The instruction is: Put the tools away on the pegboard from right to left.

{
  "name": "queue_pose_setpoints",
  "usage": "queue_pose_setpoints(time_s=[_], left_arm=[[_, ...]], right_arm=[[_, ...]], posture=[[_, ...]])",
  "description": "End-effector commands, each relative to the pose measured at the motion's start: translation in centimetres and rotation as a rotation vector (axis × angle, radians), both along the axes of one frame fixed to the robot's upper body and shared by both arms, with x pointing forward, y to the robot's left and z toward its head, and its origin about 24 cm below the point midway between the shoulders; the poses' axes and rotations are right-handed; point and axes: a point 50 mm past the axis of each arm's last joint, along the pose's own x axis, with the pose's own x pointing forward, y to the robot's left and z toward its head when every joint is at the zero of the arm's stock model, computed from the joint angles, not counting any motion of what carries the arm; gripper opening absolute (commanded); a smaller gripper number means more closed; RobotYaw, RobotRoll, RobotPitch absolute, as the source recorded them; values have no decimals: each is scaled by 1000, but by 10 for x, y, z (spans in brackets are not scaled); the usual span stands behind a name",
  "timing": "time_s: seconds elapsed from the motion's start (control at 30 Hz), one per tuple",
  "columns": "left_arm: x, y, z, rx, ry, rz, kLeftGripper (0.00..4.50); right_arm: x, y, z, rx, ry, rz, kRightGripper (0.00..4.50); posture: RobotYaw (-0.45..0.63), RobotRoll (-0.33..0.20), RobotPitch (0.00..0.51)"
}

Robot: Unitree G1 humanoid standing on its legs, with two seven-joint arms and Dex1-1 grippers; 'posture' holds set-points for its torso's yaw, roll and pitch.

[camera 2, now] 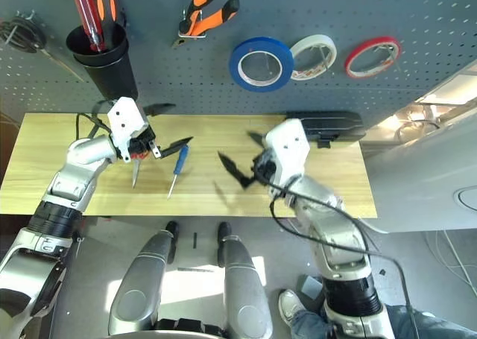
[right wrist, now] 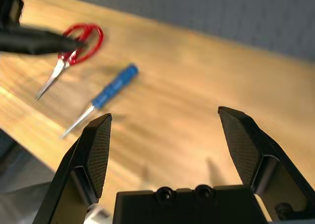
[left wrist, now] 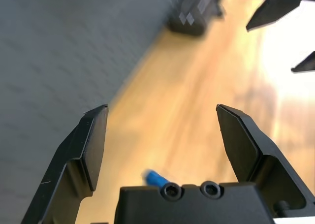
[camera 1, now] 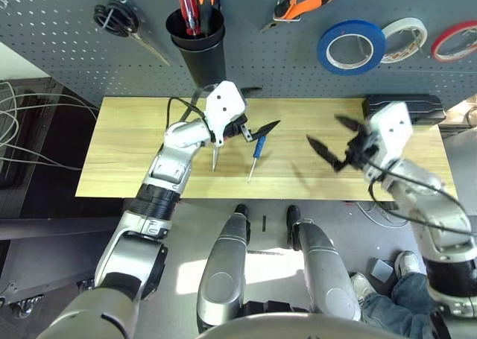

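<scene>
The blue tape roll (camera 1: 352,47) and the orange-and-black pliers (camera 1: 305,0) hang on the pegboard (camera 1: 283,63). On the wooden table (camera 1: 134,145) lie the small blue-handled screwdriver (camera 1: 257,151) and the red-handled scissors (right wrist: 74,49), side by side. My left gripper (camera 1: 257,109) is open, hovering well above the scissors' handles and beside the screwdriver. My right gripper (camera 1: 323,128) is open and empty over the table's right half, pointing toward both tools.
A black cup (camera 1: 197,45) holding red-handled tools, black-handled scissors (camera 1: 112,18), a white tape roll (camera 1: 406,37) and a red tape roll (camera 1: 455,41) are on the pegboard. A black box (camera 1: 402,108) sits at the table's back right. A person's leg (camera 1: 387,302) is on the floor to the right.
</scene>
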Motion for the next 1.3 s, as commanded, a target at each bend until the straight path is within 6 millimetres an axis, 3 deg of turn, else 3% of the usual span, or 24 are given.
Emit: queue_pose_setpoints(time_s=[0.03, 0.27, 0.57, 0.97, 1.1, 1.17, 1.27, 1.3], left_arm=[[3, -1, -30, 94, 95, 60, 4500], [16, -2, -56, 173, 191, 225, 4500], [23, 0, -79, 196, 353, 381, 4500], [19, -17, -95, 184, 446, 400, 674], [20, -19, -87, 98, 417, 403, 589], [21, -22, -73, 17, 370, 381, 589], [18, -27, -44, -152, 273, 332, 589], [11, -35, -22, -270, 184, 220, 589]], right_arm=[[-1, 10, -13, 13, 93, 28, 4469], [7, 27, -16, -32, 107, 66, 4469], [5, 23, -27, -138, 142, 87, 4469], [15, 17, -13, -172, 83, 69, 4500], [18, 12, -10, -178, 72, 58, 4500], [19, 9, -8, -184, 61, 68, 4500], [20, 4, -4, -198, 49, 100, 4500], [22, 0, -3, -209, 45, 115, 4500]], posture=[[115, 0, 410], [115, 0, 417], [114, 0, 428], [95, 0, 425], [93, 0, 421], [91, 0, 417], [91, 0, 417], [89, 0, 412]])
